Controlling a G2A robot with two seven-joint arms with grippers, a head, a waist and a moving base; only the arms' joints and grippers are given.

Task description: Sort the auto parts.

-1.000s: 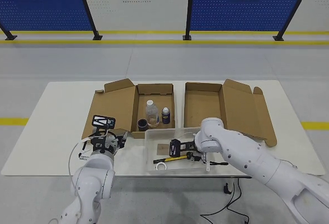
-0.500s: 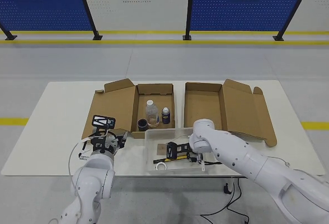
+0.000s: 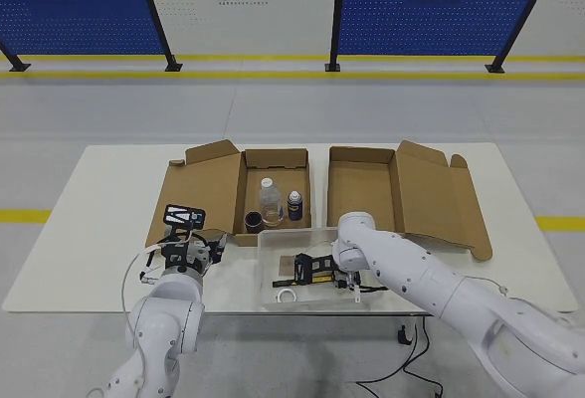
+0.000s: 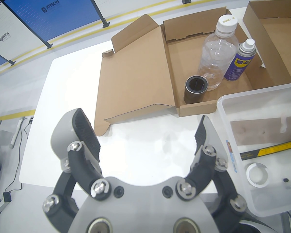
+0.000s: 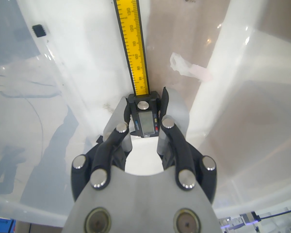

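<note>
lying within the clear bin [image 5: 232, 49], the caliper [image 5: 133, 56] is clamped at its display head by the right gripper [image 5: 144, 103]. it is judged light and stiff, the readout fragile and the long beam prone to swing, so the head suits gripping. its scale is shown by the right wrist view, whereas the left gripper [image 4: 145, 134], fingers apart just beside the bin, is shown by the left.

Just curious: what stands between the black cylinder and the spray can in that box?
A clear bottle with a white cap stands between the cylinder and the can, as the left wrist view shows.
</note>
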